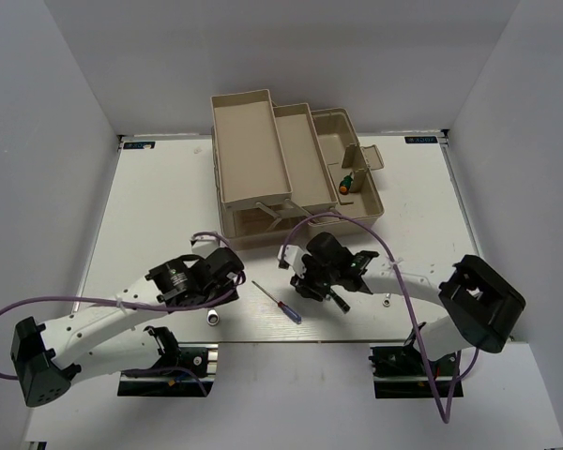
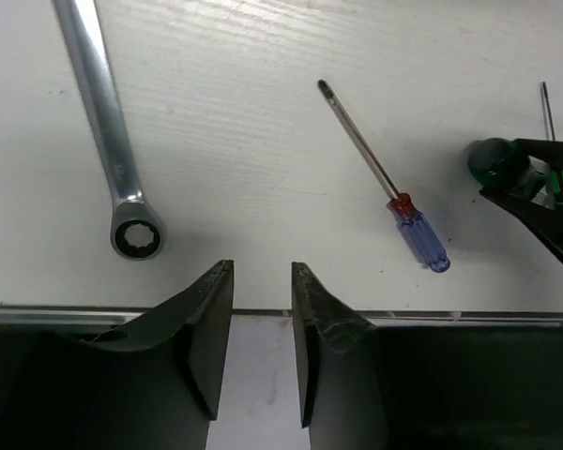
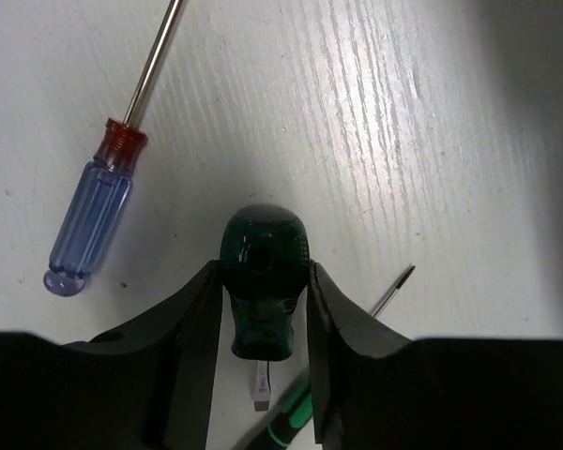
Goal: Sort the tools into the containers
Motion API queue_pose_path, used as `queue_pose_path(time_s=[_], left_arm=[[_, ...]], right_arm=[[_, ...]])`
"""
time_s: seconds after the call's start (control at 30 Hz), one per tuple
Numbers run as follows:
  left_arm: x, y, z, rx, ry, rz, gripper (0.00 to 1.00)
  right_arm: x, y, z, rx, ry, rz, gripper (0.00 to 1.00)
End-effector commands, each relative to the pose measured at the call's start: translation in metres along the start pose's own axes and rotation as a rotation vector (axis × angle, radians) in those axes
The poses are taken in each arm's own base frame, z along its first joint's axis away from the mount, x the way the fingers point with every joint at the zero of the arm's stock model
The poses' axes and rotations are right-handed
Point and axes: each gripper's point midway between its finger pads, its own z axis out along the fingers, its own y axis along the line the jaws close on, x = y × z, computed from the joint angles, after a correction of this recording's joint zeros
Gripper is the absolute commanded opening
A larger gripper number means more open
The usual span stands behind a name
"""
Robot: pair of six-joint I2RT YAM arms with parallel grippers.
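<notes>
Our right gripper [image 3: 263,272] pinches the green-handled screwdriver [image 3: 263,239] by its fat handle, likely light, stiff and slick, with the red-and-blue screwdriver [image 3: 89,225] at ten o'clock; our left gripper [image 2: 263,272] hangs part-open, empty.

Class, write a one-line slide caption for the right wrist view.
Right end effector grips a green screwdriver handle; red-and-blue screwdriver lies alongside.

Close, downward wrist views share the red-and-blue screwdriver [image 2: 400,206].

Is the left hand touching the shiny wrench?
Apart. In the left wrist view, bare table shows between the left hand and the wrench.
</notes>
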Motion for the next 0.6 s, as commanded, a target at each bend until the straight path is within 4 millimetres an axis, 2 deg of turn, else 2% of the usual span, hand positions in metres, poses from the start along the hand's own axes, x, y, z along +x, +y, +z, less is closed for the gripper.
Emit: queue_pose_path(time_s=[0.0, 0.03, 0.07, 0.1, 0.13, 0.2, 0.23, 0.27, 0.3, 0.37, 0.4, 0.43, 0.47, 0.5, 0.57], left_arm=[[-0.014, -0.022, -0.003, 0.073, -0.039, 0.008, 0.40], [-0.014, -0.025, -0.001, 0.077, -0.041, 0.016, 0.32], [-0.014, -0.027, 0.002, 0.075, -0.040, 0.017, 0.29], [-0.016, -0.035, 0.001, 0.105, -0.043, 0.007, 0.25], [-0.016, -0.037, 0.003, 0.105, -0.043, 0.007, 0.20], [-0.015, -0.044, 0.006, 0.128, -0.042, 0.000, 0.18], [-0.015, -0.044, 0.006, 0.128, -0.042, 0.000, 0.21], [-0.016, -0.042, 0.010, 0.112, -0.040, -0.004, 0.46], [-0.016, -0.042, 0.010, 0.112, -0.040, -0.004, 0.60], [-0.014, -0.040, 0.015, 0.091, -0.022, -0.005, 0.64], [-0.016, -0.039, 0.020, 0.077, -0.022, -0.013, 0.76], [-0.013, -0.039, 0.022, 0.072, -0.010, 0.003, 0.81], [-0.010, -0.037, 0.028, 0.050, 0.009, 0.005, 0.81], [-0.014, -0.037, 0.029, 0.043, 0.008, 0.006, 0.81], [-0.013, -0.034, 0.034, 0.009, 0.021, 0.009, 0.81]], right_arm=[[-0.008, 0.001, 0.004, 0.013, -0.015, -0.027, 0.34], [-0.008, 0.002, 0.005, 0.011, -0.016, -0.030, 0.30], [-0.008, 0.002, 0.005, 0.009, -0.012, -0.031, 0.25], [-0.012, 0.002, 0.002, 0.016, -0.021, -0.027, 0.15], [-0.012, 0.001, -0.002, 0.016, -0.005, -0.018, 0.12], [-0.021, -0.005, -0.016, 0.046, -0.004, 0.020, 0.04], [-0.034, -0.011, -0.026, 0.069, -0.009, 0.029, 0.01], [-0.040, -0.016, -0.038, 0.094, -0.023, 0.044, 0.00], [-0.040, -0.025, -0.053, 0.142, -0.016, 0.085, 0.00], [-0.052, -0.039, -0.082, 0.202, -0.051, 0.132, 0.00], [-0.047, -0.035, -0.096, 0.203, -0.039, 0.150, 0.00], [-0.050, -0.039, -0.114, 0.225, -0.066, 0.162, 0.00], [-0.052, -0.042, -0.122, 0.240, -0.081, 0.168, 0.00], [-0.059, -0.043, -0.142, 0.272, -0.134, 0.159, 0.00], [-0.055, -0.054, -0.156, 0.342, -0.129, 0.167, 0.00]])
